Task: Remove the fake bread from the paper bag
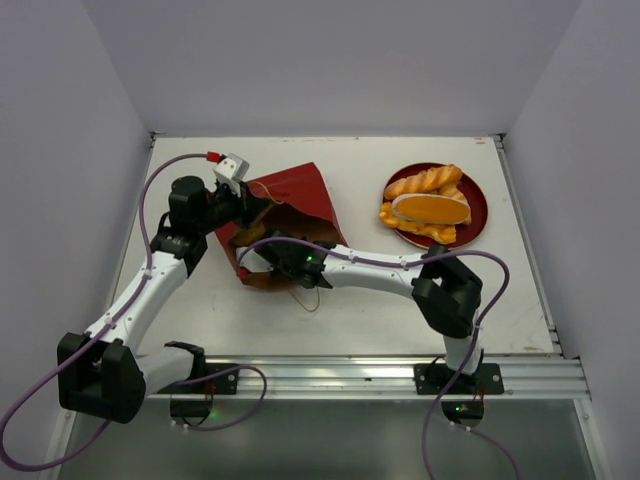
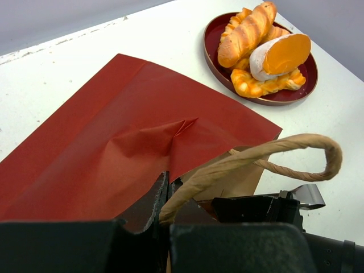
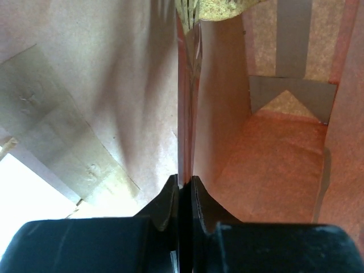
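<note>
A paper bag (image 1: 290, 205) lies sideways, left fingers (image 2: 149, 207) clamped on its rim, apparently steadying it, right fingers (image 3: 165, 207) inside closed on a paper fold; fake bread (image 1: 432, 205) rests on the far plate (image 1: 478, 192).

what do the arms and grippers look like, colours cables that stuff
Both the left arm and right arm have white links and black joints, each trailed by a purple cable. The left wrist carries a pale grey camera block with a red plug. The left gripper and right gripper have black fingers. Green lights glow on the right arm.
</note>
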Robot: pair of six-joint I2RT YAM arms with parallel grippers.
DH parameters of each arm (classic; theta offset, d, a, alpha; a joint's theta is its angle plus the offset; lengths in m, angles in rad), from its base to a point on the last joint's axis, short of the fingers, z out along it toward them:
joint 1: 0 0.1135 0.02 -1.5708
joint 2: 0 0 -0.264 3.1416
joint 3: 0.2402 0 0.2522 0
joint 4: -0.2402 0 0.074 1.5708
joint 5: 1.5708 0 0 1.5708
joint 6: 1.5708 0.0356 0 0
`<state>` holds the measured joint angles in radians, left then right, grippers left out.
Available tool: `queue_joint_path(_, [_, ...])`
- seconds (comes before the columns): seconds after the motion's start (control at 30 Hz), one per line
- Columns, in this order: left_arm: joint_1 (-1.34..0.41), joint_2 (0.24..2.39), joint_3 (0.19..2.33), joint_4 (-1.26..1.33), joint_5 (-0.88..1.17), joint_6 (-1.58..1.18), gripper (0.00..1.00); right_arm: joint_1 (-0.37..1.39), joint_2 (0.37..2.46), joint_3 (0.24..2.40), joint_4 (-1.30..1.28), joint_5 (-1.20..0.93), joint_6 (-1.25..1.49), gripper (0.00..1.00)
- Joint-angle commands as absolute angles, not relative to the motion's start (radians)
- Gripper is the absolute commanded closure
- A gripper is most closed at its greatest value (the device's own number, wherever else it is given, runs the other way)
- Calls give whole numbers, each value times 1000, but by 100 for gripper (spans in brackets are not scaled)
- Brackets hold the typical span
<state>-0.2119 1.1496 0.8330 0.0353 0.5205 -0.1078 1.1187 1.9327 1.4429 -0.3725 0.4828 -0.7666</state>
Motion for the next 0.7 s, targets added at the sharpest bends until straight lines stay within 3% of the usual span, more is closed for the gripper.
queue_joint_path(0.0, [-218, 1126, 828, 52, 522, -83, 100, 1112, 1879, 1471, -360, 482, -769, 100])
queue_joint_path(0.67, [-216, 1132, 827, 48, 497, -72, 100, 1078, 1675, 1322, -408, 393, -741, 100])
